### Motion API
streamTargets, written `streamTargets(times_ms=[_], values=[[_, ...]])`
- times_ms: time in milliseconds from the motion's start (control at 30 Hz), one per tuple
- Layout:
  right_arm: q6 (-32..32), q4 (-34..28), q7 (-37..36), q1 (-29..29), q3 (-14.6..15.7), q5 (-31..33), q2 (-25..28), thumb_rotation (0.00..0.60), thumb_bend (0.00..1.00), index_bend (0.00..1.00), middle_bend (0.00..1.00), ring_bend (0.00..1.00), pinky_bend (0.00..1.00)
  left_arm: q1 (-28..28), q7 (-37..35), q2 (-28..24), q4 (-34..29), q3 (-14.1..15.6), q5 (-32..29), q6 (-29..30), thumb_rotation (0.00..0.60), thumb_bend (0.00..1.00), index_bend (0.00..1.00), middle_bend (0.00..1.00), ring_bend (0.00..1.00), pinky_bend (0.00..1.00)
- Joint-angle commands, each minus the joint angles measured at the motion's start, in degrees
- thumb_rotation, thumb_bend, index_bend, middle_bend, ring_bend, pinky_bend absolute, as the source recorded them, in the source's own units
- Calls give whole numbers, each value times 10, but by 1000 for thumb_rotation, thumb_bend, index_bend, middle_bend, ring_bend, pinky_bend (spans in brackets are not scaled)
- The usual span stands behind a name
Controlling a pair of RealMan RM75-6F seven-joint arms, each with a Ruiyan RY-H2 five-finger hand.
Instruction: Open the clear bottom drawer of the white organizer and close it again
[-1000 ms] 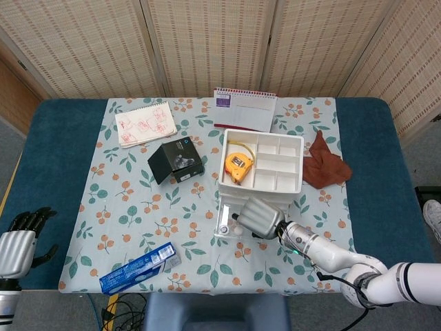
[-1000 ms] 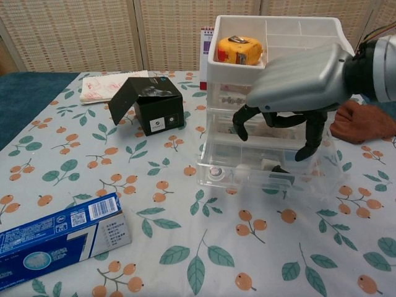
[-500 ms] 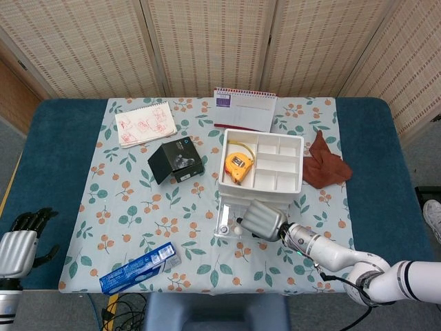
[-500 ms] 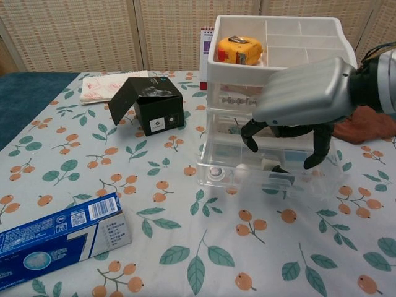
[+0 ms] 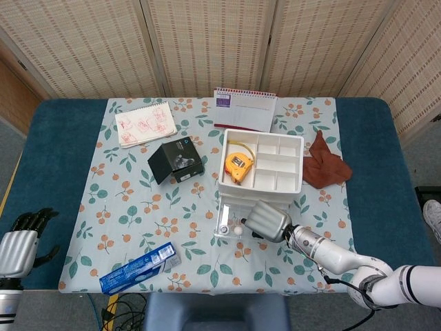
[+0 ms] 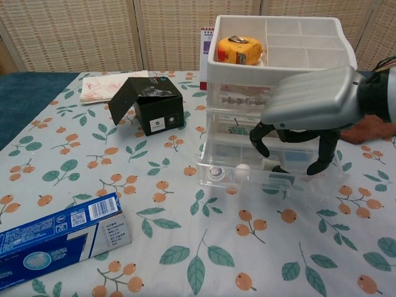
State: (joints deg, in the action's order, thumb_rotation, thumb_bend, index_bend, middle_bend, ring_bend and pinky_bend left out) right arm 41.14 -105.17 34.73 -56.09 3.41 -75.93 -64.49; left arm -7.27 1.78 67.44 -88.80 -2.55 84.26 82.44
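Note:
The white organizer (image 5: 275,181) (image 6: 235,71) stands right of the table's middle. Its clear bottom drawer (image 5: 224,219) (image 6: 235,179) is pulled out toward me, with a small white ball (image 6: 242,168) and a few other small items inside. My right hand (image 5: 267,219) (image 6: 309,102) hovers palm-down over the open drawer. Its dark fingers (image 6: 323,153) hang apart above the drawer and grip nothing that I can see. My left hand (image 5: 17,243) stays off the table's near left corner, holding nothing.
A yellow tape measure (image 5: 237,166) lies in the organizer's top tray. A black box (image 5: 176,160) stands to its left, and a blue carton (image 5: 138,265) lies near the front edge. At the back are a notebook (image 5: 145,124) and a calendar (image 5: 244,109). A brown cloth (image 5: 324,164) lies to the right.
My right hand has drifted to the right and a little toward me over the open drawer. The drawer and my left hand have not visibly moved.

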Motion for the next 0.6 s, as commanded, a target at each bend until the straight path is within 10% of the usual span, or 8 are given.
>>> streamTargets(times_ms=[33, 600], values=[[3, 5, -6, 5, 1, -6, -1, 600, 53, 397, 919, 1000, 1000, 0, 0, 0, 0, 0, 0, -1, 600, 244, 217, 191, 205, 149], [33, 68, -95, 41, 4, -89, -37, 600, 53, 422, 920, 1000, 1000, -5, 12, -1, -8, -2, -6, -8, 600, 244, 217, 191, 204, 149]])
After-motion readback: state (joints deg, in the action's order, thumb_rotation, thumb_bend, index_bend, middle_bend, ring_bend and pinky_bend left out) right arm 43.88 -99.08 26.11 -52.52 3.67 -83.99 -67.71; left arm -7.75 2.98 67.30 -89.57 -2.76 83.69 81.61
